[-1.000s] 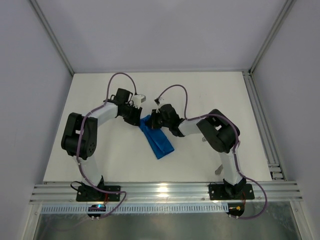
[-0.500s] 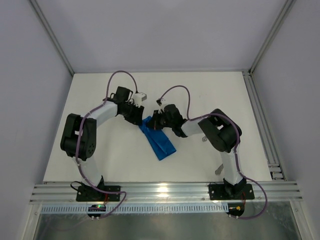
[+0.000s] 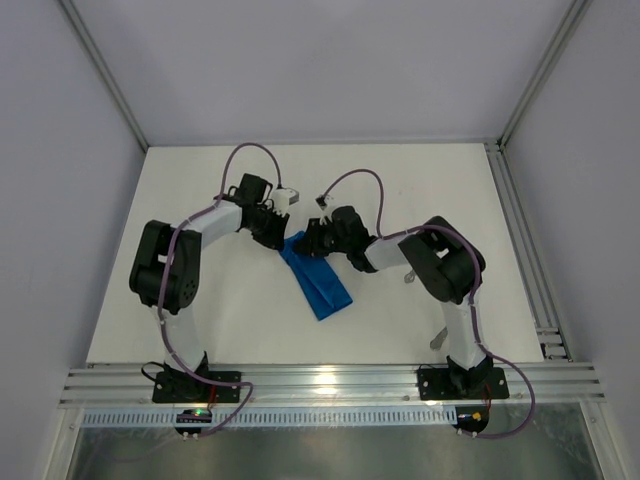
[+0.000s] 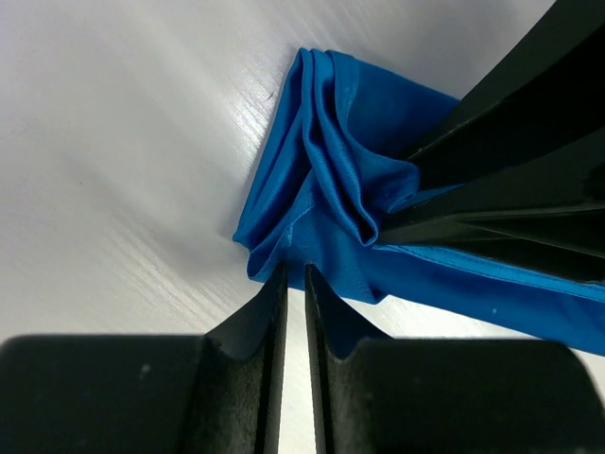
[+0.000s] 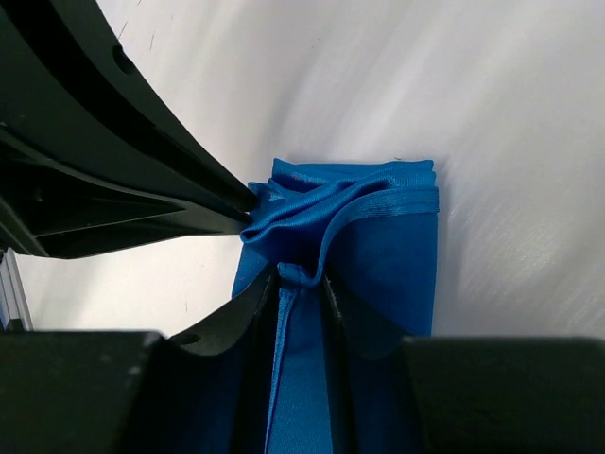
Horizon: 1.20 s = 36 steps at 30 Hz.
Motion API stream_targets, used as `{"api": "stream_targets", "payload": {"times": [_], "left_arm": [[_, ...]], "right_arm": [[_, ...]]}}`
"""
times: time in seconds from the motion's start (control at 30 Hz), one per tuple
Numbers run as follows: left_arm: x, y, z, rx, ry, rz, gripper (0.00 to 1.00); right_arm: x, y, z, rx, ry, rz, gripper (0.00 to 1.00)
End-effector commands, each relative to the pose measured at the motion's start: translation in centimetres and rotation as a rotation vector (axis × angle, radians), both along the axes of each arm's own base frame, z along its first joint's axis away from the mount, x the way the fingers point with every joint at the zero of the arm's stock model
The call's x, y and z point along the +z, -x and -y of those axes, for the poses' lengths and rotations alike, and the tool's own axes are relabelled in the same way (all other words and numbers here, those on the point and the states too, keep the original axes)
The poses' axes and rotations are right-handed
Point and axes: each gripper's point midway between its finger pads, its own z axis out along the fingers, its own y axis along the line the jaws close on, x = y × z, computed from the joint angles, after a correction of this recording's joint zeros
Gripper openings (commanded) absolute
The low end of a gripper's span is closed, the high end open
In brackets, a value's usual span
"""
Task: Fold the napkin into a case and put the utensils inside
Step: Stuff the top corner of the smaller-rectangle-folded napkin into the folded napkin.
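Observation:
The bright blue napkin [image 3: 322, 285] lies as a narrow folded strip, running diagonally at the table's centre. Its far end is bunched into wrinkles [image 4: 331, 180]. My left gripper [image 3: 278, 232] meets that end from the left. Its jaws [image 4: 294, 270] are almost together, pinching the cloth's edge. My right gripper [image 3: 312, 240] meets it from the right, and its jaws [image 5: 302, 276] stand apart with a hem fold of the napkin [image 5: 388, 246] lying loose between them. Two small grey utensils [image 3: 408, 277] [image 3: 437, 341] peek out beside the right arm, mostly hidden.
Both arms [image 3: 165, 270] [image 3: 440, 265] bend inward over the white table [image 3: 200, 330]. A metal rail [image 3: 320, 385] runs along the near edge, and another rail [image 3: 530, 260] along the right side. Grey walls close in the workspace.
Both grippers have stayed nearly in place at the napkin's far end, and the left elbow has swung a little right. The napkin strip stays where it was.

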Motion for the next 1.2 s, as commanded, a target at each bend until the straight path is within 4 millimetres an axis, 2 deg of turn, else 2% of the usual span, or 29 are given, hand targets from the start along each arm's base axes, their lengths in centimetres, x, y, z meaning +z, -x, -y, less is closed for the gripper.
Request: {"api": "stream_targets", "payload": {"times": [0.0,0.07,0.17,0.47,0.67,0.93,1.17], "left_arm": [[0.5,-1.2,0.3,-0.002,0.001,0.029,0.13],[0.5,-1.3,0.3,0.002,0.004,0.030,0.13],[0.3,-1.3,0.2,0.003,0.001,0.028,0.13],[0.2,-1.2,0.1,0.005,-0.005,0.025,0.13],[1.1,-1.3,0.3,0.001,0.008,0.038,0.14],[4.1,0.1,2.3,-0.072,0.103,0.060,0.36],[2.3,0.2,3.0,-0.100,0.022,0.071,0.43]], "right_arm": [[3.8,-0.5,-0.1,0.000,-0.046,0.066,0.27],[3.6,-0.5,0.0,-0.002,-0.038,0.062,0.16],[3.4,-0.6,0.1,-0.008,-0.034,0.064,0.06],[5.5,-0.5,0.4,0.013,-0.050,0.102,0.04],[4.9,-0.4,0.9,0.041,-0.061,0.078,0.04],[3.5,-0.2,0.9,0.062,-0.031,0.056,0.04],[2.8,-0.3,0.6,0.053,-0.052,0.031,0.04]]}}
